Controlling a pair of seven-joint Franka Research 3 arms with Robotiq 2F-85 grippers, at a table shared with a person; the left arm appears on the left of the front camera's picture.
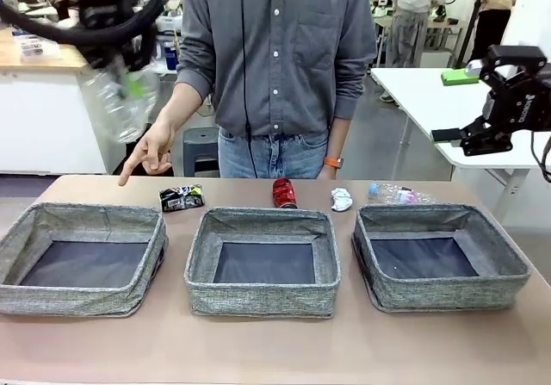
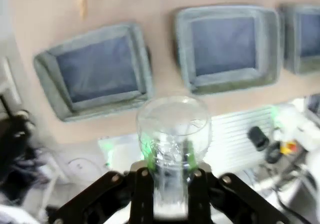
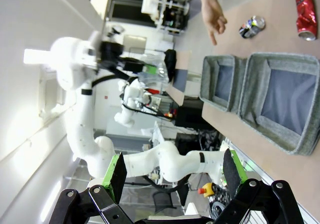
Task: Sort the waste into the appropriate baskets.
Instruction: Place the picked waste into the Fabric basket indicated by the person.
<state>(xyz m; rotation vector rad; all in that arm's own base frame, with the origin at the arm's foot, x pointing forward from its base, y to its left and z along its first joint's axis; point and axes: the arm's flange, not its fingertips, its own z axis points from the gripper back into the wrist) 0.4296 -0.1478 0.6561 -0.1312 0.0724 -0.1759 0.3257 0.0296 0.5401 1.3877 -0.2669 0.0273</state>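
The left hand (image 2: 167, 159) grips the cup (image 2: 172, 121) and holds it high in the air, well left of the middle basket (image 1: 263, 301). The right hand (image 3: 175, 171) is empty, jaws wide, raised well off to that basket's right. On the tabletop (image 1: 275, 350) the red can (image 1: 284, 193) lies just behind the middle basket, the black can (image 1: 182, 198) behind its left corner, the paper ball (image 1: 342, 200) and bottle (image 1: 396, 195) behind and to its right, and a person's hand (image 1: 151, 152) points down near the black can.
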